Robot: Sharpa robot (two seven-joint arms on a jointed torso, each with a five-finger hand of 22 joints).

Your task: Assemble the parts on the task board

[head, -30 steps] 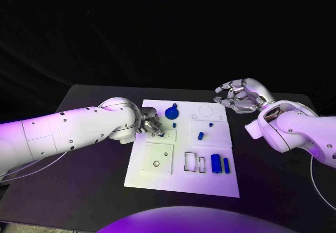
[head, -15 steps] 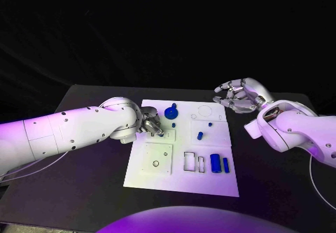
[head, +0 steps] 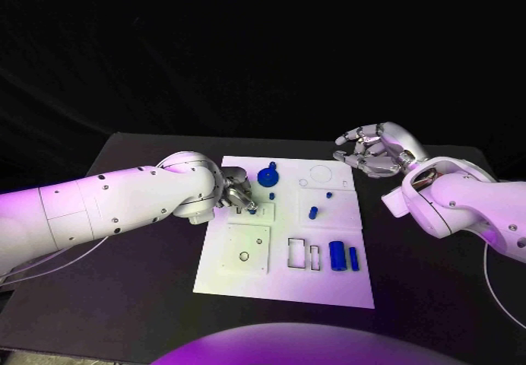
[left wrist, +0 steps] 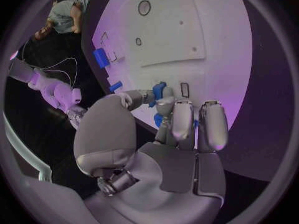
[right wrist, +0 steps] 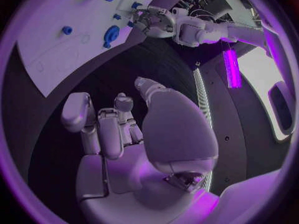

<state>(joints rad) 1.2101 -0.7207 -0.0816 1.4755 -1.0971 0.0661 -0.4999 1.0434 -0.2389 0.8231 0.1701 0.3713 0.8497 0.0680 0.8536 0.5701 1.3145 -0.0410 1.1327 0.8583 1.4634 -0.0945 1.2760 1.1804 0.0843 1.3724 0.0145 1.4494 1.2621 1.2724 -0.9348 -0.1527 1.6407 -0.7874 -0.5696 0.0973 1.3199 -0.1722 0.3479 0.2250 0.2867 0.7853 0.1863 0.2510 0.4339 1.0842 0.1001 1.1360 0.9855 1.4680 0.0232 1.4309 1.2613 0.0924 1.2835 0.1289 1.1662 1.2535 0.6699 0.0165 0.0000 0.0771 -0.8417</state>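
Observation:
The white task board (head: 250, 283) lies mid-table. My left hand (head: 233, 192) hovers over its left part, by a square plate, and pinches a small blue part (left wrist: 159, 90) between thumb and fingers, close to the board (left wrist: 187, 30). A blue disc with a peg (head: 270, 178) stands at the board's far side, and a short blue peg (head: 314, 212) at its middle. Two blue blocks (head: 339, 255) lie toward the near right. My right hand (head: 376, 150) hangs above the table beyond the board's far right corner, fingers loosely curved and apart, holding nothing (right wrist: 124, 129).
The black table (head: 131, 304) runs around the board on all sides. Empty slots (head: 297, 253) sit beside the blue blocks. My left forearm (head: 109, 205) crosses the table's left part.

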